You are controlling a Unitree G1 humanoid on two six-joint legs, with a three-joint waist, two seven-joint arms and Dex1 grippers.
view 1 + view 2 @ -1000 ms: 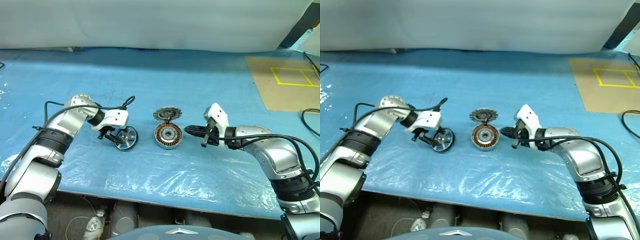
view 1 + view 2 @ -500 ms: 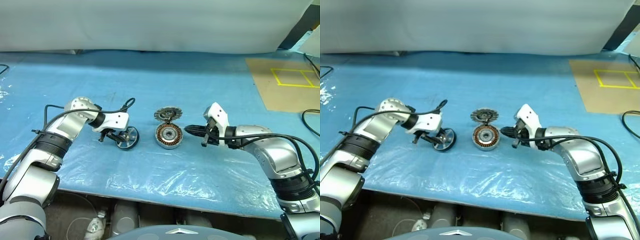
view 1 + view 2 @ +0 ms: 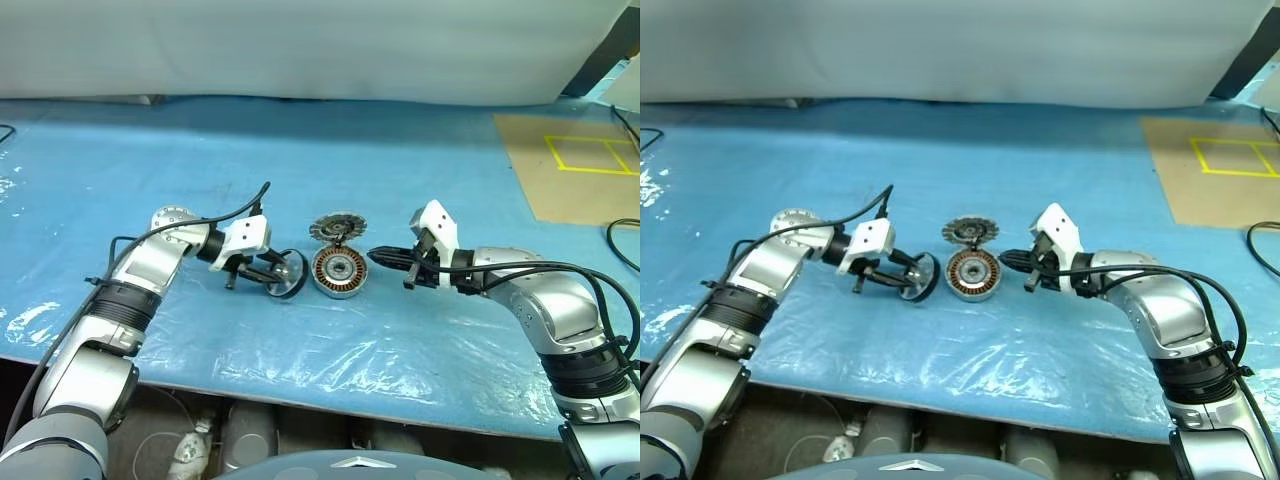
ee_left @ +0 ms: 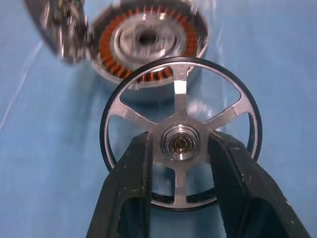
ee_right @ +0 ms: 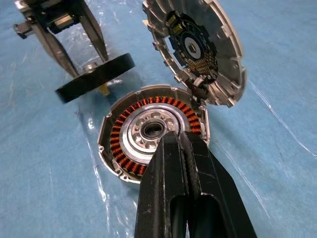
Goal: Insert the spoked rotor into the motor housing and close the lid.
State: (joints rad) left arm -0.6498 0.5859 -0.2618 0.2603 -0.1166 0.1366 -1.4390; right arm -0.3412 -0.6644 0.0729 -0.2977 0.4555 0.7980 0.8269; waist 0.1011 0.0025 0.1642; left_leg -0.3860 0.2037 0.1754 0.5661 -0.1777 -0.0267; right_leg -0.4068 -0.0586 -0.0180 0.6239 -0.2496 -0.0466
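Gripped at its hub by the left fingers (image 4: pixel 143 173), black wheel (image 3: pixel 291 274) just beside the open silver cup (image 3: pixel 338 270) on the blue desk (image 3: pixel 330 150): level it, centre hub over hub, then lower. Right fingers (image 5: pixel 173 163) shut, empty, hovering near the cup's rim; beyond, finned lid (image 3: pixel 335 228) tilted up, probably hinged, to close last.

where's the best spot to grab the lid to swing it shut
Probably its free upper rim, from the far side. The lid stands nearly upright behind the motor housing, joined at its lower edge, inner face toward the windings, so pressing the top edge tips it down.
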